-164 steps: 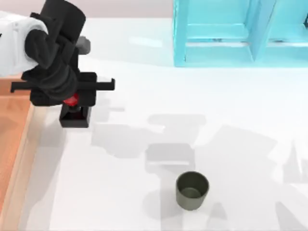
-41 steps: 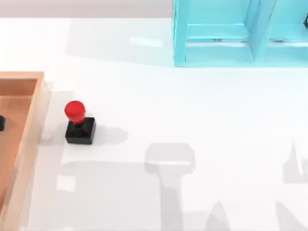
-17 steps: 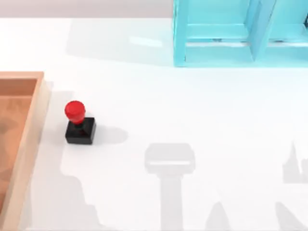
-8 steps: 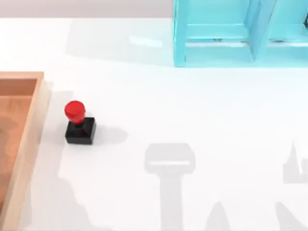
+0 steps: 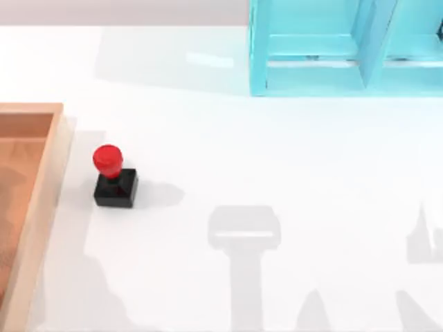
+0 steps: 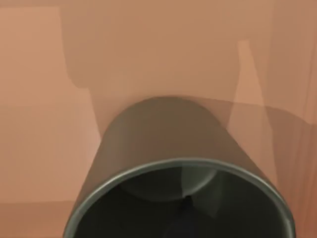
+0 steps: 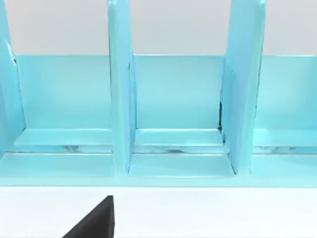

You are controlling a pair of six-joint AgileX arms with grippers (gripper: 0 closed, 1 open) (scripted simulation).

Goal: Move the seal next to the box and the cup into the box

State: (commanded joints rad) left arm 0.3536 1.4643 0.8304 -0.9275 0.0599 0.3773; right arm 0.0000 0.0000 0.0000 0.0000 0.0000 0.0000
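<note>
Seal point(image 5: 114, 177): stands upright on the white desk point(image 5: 277, 152), black block down and red knob up; just beside the right wall of the box point(image 5: 43, 180), apart from it by a narrow strip of desk; this half of the task looks done.
Box: shallow tray of orange-brown wood at the top view's left edge; its floor fills the background of the left wrist view point(image 6: 148, 49).
Cup point(image 6: 168, 144): dark olive-grey, seen close in the left wrist view, mouth toward the camera; the box floor lies all round and behind it, so it is over or in the box; I cannot tell whether it rests on the floor or hangs above it.
Left claw: its fingers cannot be made out, so whether it grasps the cup or has released it cannot be told.
Key relation: the cup lies straight ahead of the left wrist camera, its long axis running nearly along the camera's line of sight; the left arm is the nearer 1 by far, so in my judgement lowering, letting go and lifting clear fall to it.
Right claw: parked, facing the light-blue cabinet point(image 7: 168, 114); 1 dark finger point(image 7: 96, 220) shows at the edge, not enough to tell released from clenched.
Risk: a slanted retreat could tip the cup.
</note>
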